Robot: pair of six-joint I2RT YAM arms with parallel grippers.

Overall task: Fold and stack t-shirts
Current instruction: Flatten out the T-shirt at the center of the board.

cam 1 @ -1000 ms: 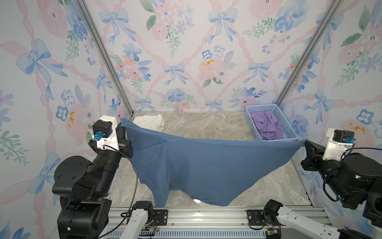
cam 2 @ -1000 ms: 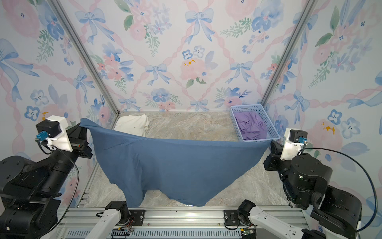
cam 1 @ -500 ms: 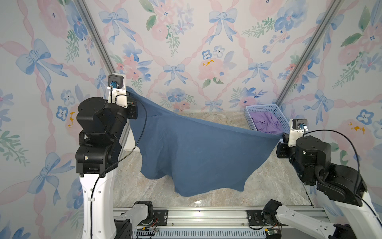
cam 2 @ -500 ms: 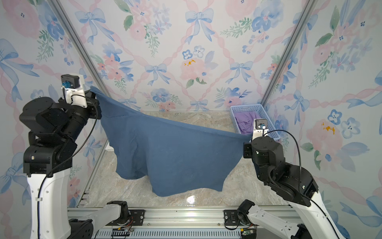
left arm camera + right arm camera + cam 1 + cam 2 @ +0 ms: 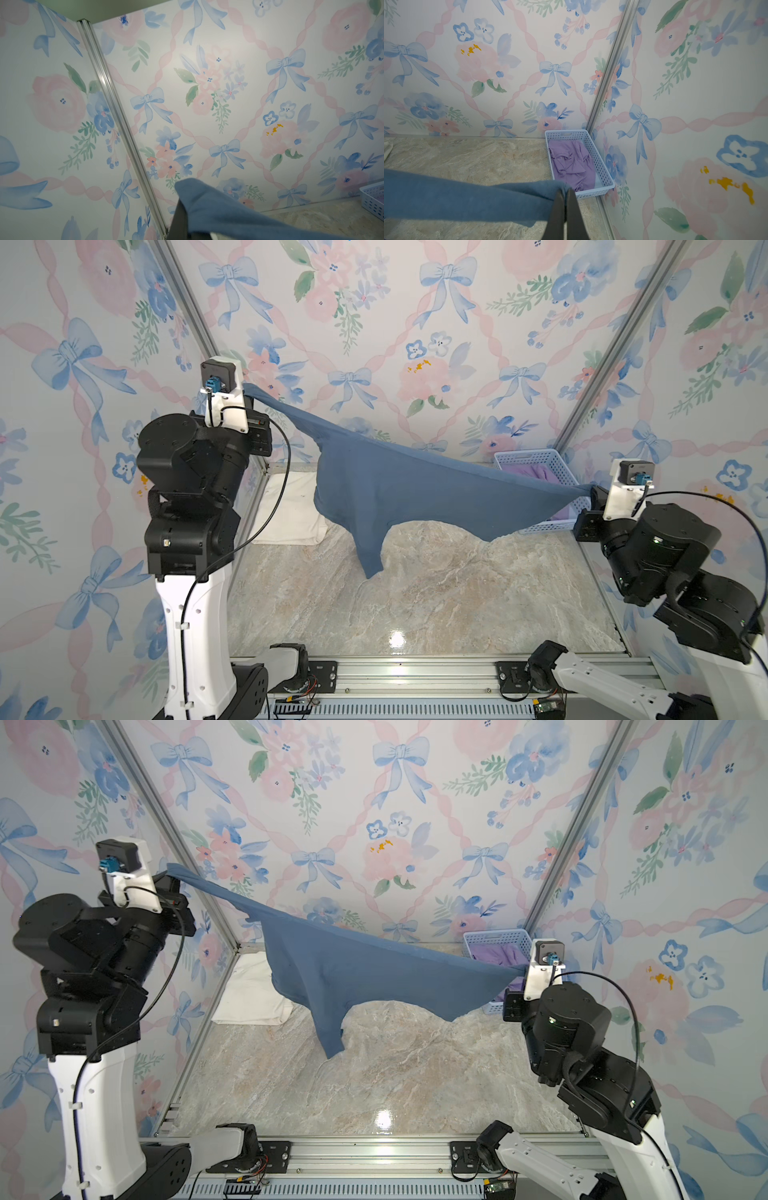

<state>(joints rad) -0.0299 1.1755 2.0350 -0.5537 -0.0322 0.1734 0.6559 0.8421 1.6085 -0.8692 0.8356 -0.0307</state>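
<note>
1. A light blue basket point(image 5: 528, 454) stands in the rear right corner of the marble surface point(image 5: 415, 614), with crumpled purple cloth point(image 5: 538, 472) inside it.
2. The cream-white t-shirt point(image 5: 291, 510) lies folded flat in the rear left corner. In both top views the hanging blue cloth hides its right edge.
3. The slate-blue t-shirt point(image 5: 415, 489) is held in the air over the rear half of the surface and crosses in front of the basket.
4. Its long axis runs left to right, sloping from high at the left down to lower at the right. One narrow end hangs toward the middle of the surface, and I cannot tell whether it touches.
5. The left gripper point(image 5: 249, 393), raised near the rear left post, is clamped on the shirt's upper corner.
6. The right gripper point(image 5: 564, 207), just beside the basket's front, has its jaws pressed together on the opposite corner.
</note>
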